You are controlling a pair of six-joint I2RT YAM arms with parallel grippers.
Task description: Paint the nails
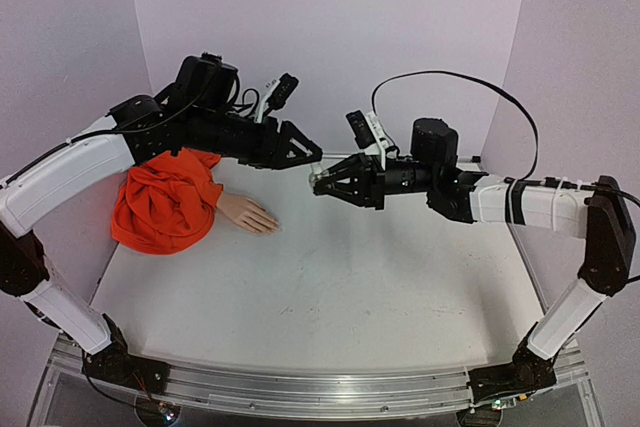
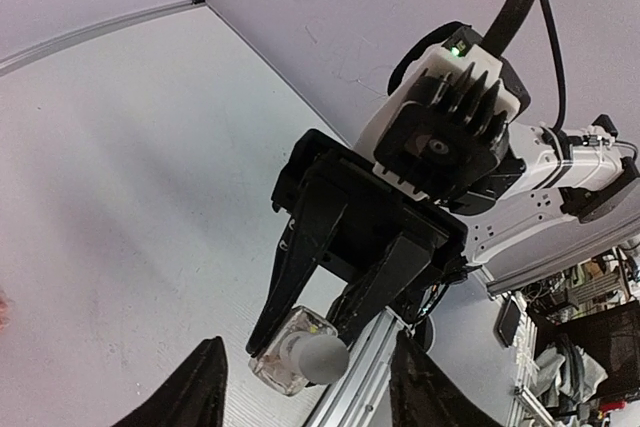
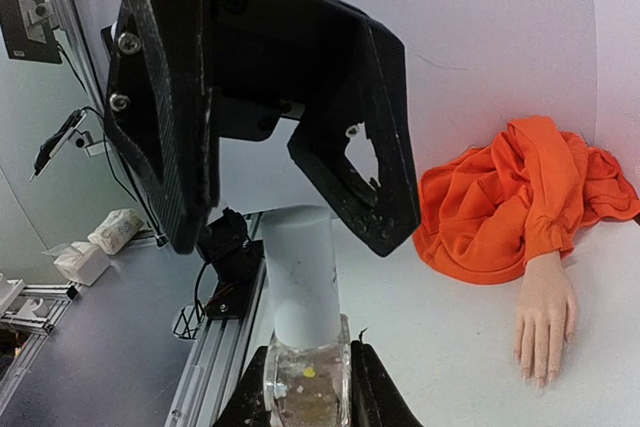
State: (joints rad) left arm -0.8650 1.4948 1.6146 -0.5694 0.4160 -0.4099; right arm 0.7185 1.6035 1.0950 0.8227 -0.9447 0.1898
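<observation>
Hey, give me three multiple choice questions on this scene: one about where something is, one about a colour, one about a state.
1. Where does the mannequin hand lie?
A. On the table's left side
B. On its right side
C. In a tool
2. What colour is the sleeve?
A. Blue
B. Orange
C. Green
3. What does the right tool hold?
A. Nothing
B. A brush
C. The clear bottle

Answers:
1 A, it lies flat, left of centre in the top view.
2 B, it is bright orange in two views.
3 C, its fingers clamp the bottle's sides.
</observation>
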